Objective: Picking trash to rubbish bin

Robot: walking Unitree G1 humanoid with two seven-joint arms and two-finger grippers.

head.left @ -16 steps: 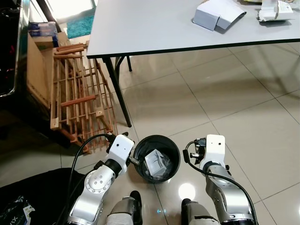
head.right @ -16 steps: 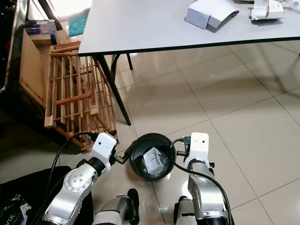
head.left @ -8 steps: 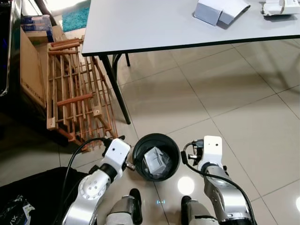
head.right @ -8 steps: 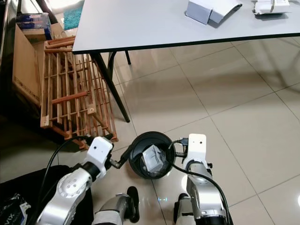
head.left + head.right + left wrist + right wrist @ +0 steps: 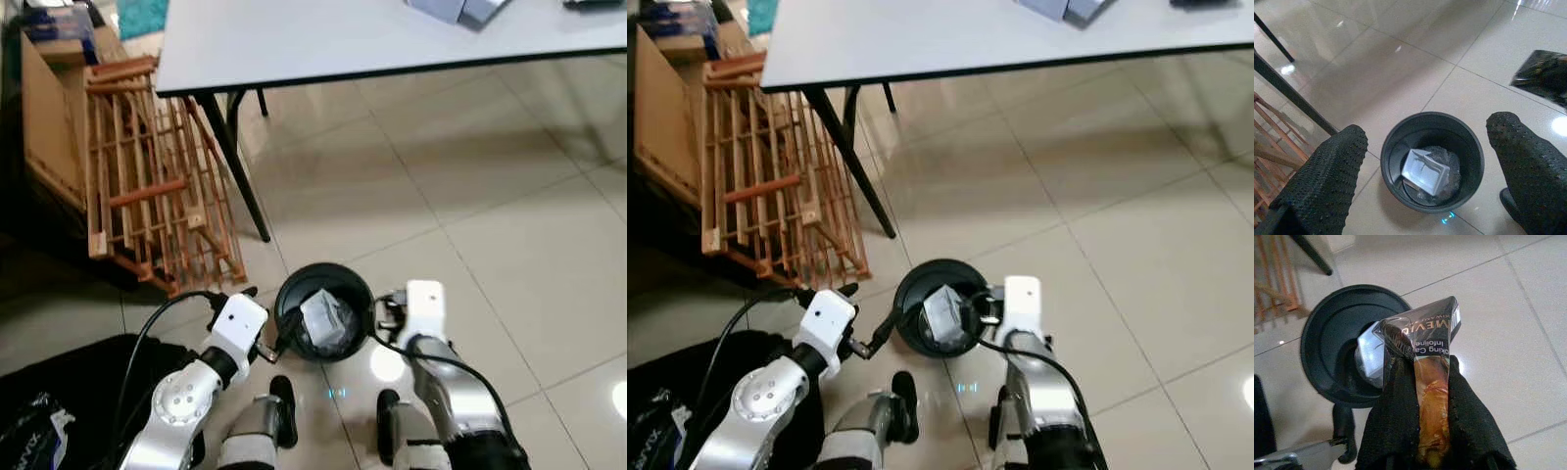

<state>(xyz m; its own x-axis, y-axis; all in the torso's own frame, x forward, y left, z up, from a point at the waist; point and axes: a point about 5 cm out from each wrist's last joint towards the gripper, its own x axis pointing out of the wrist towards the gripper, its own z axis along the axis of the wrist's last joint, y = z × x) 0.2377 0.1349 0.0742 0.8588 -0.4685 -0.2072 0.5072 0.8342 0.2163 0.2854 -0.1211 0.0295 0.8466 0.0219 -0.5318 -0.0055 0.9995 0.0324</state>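
The right gripper point(image 5: 1430, 396) pinches a wrapper point(image 5: 1422, 340) just above the bin point(image 5: 324, 310), seemingly to drop it inside, while the left gripper point(image 5: 1425, 161), fingers spread, hovers beside the rim.

Bright, uneven indoor light; the glossy floor point(image 5: 509, 225) carries white glare spots and a soft shadow under the surface point(image 5: 323, 39). Head views look slightly motion-blurred, perhaps; the wrist views' near black fingers point(image 5: 1322, 181) are soft.
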